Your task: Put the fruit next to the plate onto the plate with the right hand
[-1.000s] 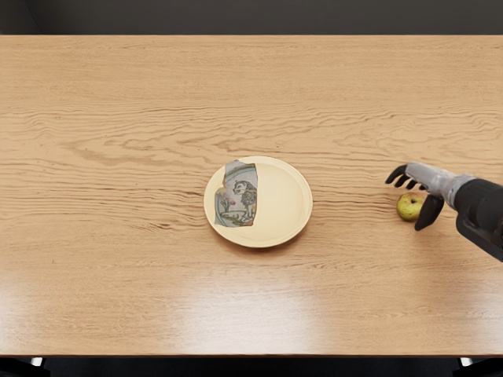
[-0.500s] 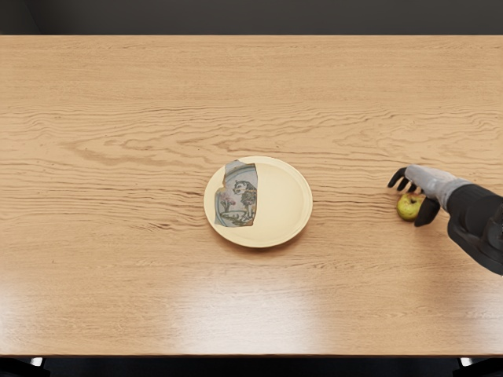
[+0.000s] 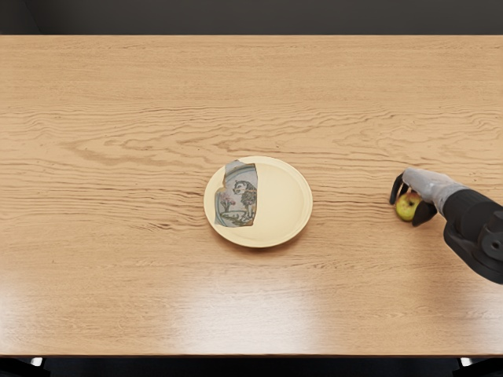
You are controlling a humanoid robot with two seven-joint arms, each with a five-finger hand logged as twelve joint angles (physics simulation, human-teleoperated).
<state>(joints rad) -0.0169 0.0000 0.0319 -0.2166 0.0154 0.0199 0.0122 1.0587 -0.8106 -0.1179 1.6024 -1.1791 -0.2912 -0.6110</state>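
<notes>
Right hand (image 3: 418, 191) is curling round the fruit (image 3: 407, 206), fingers on the far side and thumb on the near side, looking closed on it. Fruit is sitting on the table (image 3: 157, 118) near the right edge, well apart from the plate (image 3: 303, 206). I'm judging it small, light, rigid, smooth and prone to rolling, so gripping across its widest part is looking safest.

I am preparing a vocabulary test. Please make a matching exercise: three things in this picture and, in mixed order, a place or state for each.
1. plate
2. fruit
3. right hand

a. enters from the right edge, fingers curled
b. middle of the table
c. on the table, right of the plate

Pairs: 1-b; 2-c; 3-a
</notes>
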